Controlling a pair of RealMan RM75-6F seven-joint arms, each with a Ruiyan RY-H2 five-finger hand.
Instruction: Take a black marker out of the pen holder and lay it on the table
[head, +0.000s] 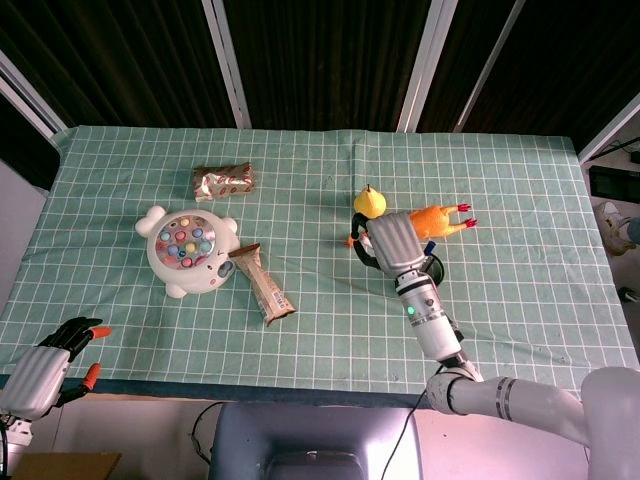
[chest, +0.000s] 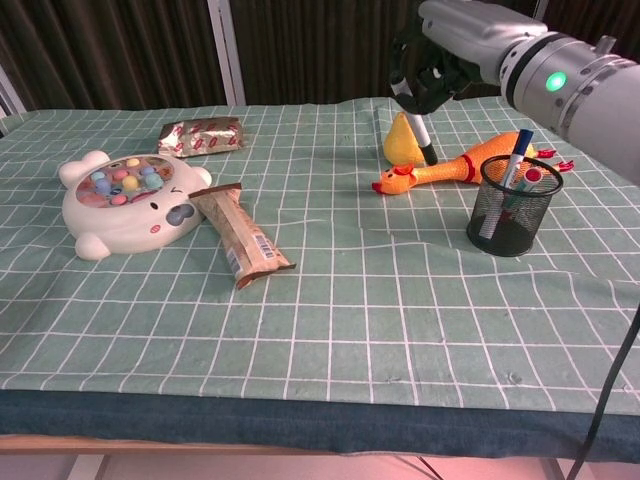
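Observation:
My right hand (chest: 436, 58) hangs in the air above the table, left of the black mesh pen holder (chest: 513, 206). It grips a marker (chest: 423, 130) with a white barrel and a black tip, which points down in front of the pear. In the head view the right hand (head: 392, 243) covers part of the pen holder (head: 436, 268). A blue pen and other markers still stand in the holder. My left hand (head: 48, 364) hangs above the table's near left corner with nothing in it, fingers apart.
A yellow pear (chest: 402, 140) and a rubber chicken (chest: 458, 168) lie just left of the holder. A bear-shaped toy (chest: 125, 198), a snack bar (chest: 241, 236) and a foil packet (chest: 202, 133) sit on the left half of the green checked cloth (chest: 400, 320).

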